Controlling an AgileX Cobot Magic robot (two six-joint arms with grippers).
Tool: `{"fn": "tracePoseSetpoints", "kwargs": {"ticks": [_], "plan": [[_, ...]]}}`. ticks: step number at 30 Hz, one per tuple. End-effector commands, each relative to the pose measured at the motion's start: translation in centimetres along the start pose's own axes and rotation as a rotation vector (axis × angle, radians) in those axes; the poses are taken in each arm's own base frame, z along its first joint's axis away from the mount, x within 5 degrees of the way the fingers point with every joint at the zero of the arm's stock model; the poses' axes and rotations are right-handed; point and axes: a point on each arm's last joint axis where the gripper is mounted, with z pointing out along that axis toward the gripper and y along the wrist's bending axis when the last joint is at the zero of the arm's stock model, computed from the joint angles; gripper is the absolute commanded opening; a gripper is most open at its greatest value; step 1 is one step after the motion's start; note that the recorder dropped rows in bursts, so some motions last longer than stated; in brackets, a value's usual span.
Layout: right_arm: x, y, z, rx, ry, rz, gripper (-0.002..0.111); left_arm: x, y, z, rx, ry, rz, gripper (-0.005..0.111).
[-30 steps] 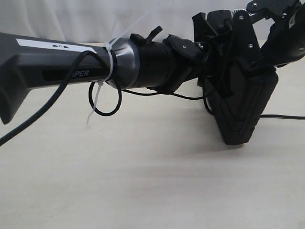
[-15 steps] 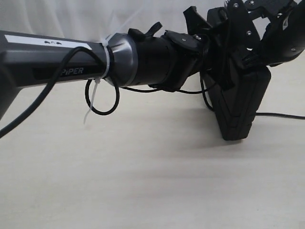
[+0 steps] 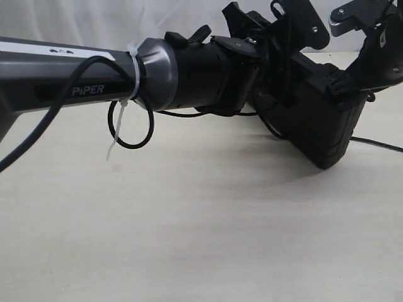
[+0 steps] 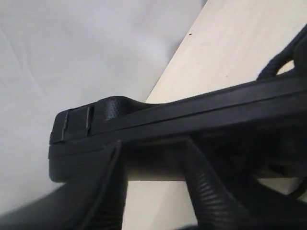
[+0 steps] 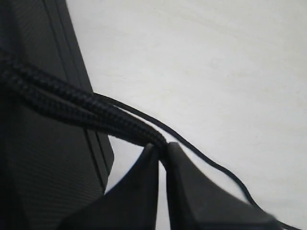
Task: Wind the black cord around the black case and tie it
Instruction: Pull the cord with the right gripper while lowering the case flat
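Pale worktop (image 3: pixel 189 239): rigid case (image 3: pixel 327 126), limp braided cord (image 5: pixel 72 103).
Right fingers (image 5: pixel 192 201) clench cord beside case; left fingers (image 4: pixel 211 191) spread, released.

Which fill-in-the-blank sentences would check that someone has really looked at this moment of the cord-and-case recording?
1. The black cord is pinched in the ____ arm's jaws.
2. In the exterior view the black case is ____, not upright.
3. The zip tie on the left arm is ____.
4. The lettering on that arm reads ____.
Missing words: right; tilted; white; PiPER.
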Motion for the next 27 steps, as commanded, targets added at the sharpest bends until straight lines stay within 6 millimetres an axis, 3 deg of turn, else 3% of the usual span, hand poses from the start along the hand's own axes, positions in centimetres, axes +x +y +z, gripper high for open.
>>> {"fn": "tracePoseSetpoints", "kwargs": {"ticks": [1,11,18,24,27], "plan": [[0.8,-0.1,1.5,0.043,0.071,-0.034,0.004,-0.4,1.0,-0.9,-0.036,0.004,0.02,0.039],[0.5,0.4,1.4,-0.014,0.034,-0.005,0.004,0.0,0.8,-1.6,-0.001,-0.017,0.081,0.039],[0.2,0.7,1.4,-0.042,0.008,-0.005,0.004,-0.2,1.3,-3.7,0.06,-0.069,0.13,0.039],[-0.1,1.5,1.4,-0.136,-0.026,-0.016,0.005,2.4,-1.5,-4.1,0.378,-0.127,0.149,0.039],[-0.1,1.8,1.3,-0.169,-0.034,-0.039,0.013,3.3,-2.8,-4.6,0.551,-0.175,0.153,0.039]]}}
